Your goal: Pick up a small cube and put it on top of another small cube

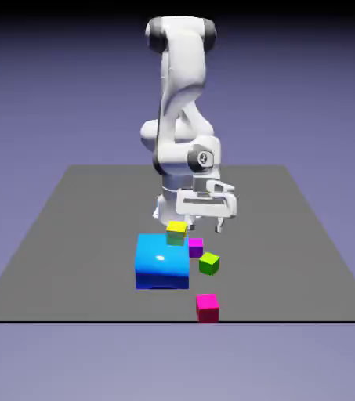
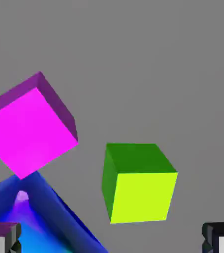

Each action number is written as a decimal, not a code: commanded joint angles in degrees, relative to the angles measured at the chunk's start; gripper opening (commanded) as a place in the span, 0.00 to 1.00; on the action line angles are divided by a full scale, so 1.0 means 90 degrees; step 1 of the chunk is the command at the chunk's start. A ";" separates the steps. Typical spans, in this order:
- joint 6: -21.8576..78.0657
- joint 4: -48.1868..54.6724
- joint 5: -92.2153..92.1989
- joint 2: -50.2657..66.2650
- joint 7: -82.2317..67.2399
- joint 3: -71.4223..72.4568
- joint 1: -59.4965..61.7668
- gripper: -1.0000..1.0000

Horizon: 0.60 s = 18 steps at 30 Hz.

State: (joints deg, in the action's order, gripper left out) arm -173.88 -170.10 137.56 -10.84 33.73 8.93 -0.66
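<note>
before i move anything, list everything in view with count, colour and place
large block: one, blue, rounded top, left of the violet cube in the exterior view
yellow cube: one, at the blue block's far right corner
violet cube: one, between blue block and green cube
green cube: one, right of the blue block
hot-pink cube: one, near edge
tabletop: one, dark grey, under everything
arm: one, white, far side
pincer: one, open, above the tabletop

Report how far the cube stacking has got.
Nothing is stacked yet: the violet cube sits beside the big blue block, and the hot-pink cube near the table's front edge has nothing on it. The gripper hangs open above the table, holding nothing. Left: grasp violet, carry it over, set it on pink.
</note>
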 commanded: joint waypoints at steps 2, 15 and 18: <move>0.0001 -0.0037 0.0554 0.0088 -0.0035 0.0036 0.0000 0.50; 0.0799 0.0210 0.2596 0.1513 0.0172 0.0099 -0.0072 0.50; 0.1278 0.0427 0.2792 0.2204 0.0362 0.0069 -0.0116 0.50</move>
State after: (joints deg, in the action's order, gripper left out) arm -162.39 -166.26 162.69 8.99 36.99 9.55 -1.70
